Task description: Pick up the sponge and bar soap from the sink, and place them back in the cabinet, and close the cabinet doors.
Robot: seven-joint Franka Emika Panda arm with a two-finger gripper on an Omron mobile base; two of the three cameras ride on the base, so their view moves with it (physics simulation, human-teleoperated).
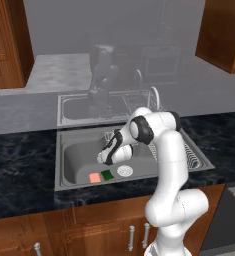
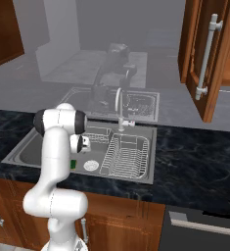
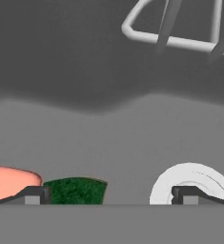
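Note:
In the grey sink (image 1: 69, 165), near its front wall, lie the salmon-pink bar soap (image 1: 94, 177) and the dark green sponge (image 1: 106, 174), side by side and left of the white drain (image 1: 124, 170). My gripper (image 1: 105, 159) hangs open just above them, holding nothing. In the hand view the bar soap (image 3: 8, 183) and the sponge (image 3: 75, 190) sit at the lower left, by my left fingertip (image 3: 32, 195). The gripper (image 3: 111, 196) straddles bare sink floor between the sponge and the drain (image 3: 189, 181). A cabinet door (image 2: 204, 59) with a silver bar handle stands open at the upper right.
A wire rack (image 2: 126, 157) fills the sink's right half, and the faucet (image 2: 120, 110) rises behind it. Dark marble counter (image 1: 19, 165) surrounds the basin. Another wooden door (image 1: 224, 35) hangs at the upper left. Lower cabinets (image 1: 89, 230) run below the counter.

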